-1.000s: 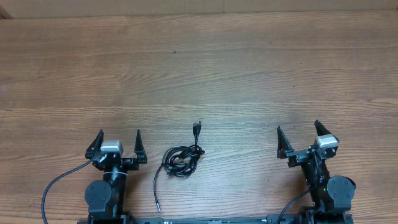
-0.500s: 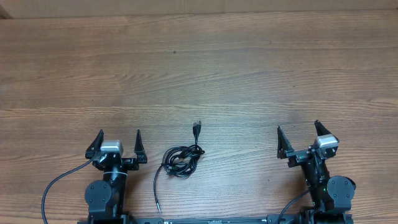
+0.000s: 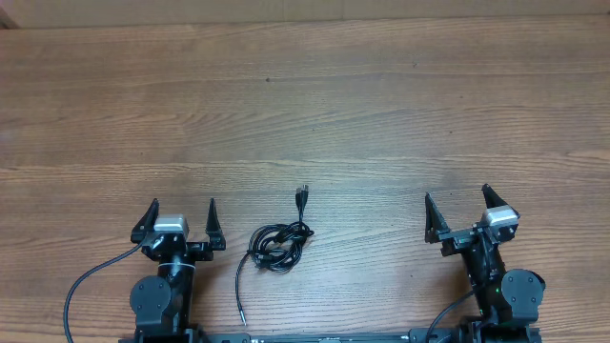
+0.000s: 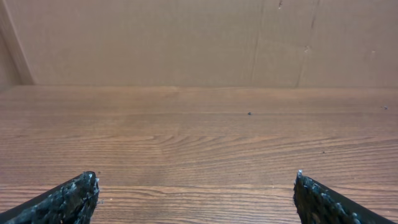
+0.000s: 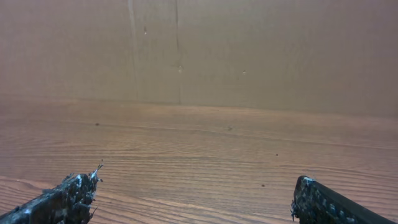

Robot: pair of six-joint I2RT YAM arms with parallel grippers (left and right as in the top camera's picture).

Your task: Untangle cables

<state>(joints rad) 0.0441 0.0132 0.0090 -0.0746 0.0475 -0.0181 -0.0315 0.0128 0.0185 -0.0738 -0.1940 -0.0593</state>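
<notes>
We log 1 coiled bundle of cables (image 3: 278,246) on the table (image 3: 381,114) between left gripper (image 3: 181,204) and right gripper (image 3: 457,192), both spread, empty

Nothing has changed since a second ago; the cables (image 3: 278,246) show no visible shift at all

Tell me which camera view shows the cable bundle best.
The overhead view. It shows the cables whole: a coiled bundle on the table between the left gripper and right gripper, one plug end and a loose tail sticking out. Both wrist views show none of it, only wood.
</notes>
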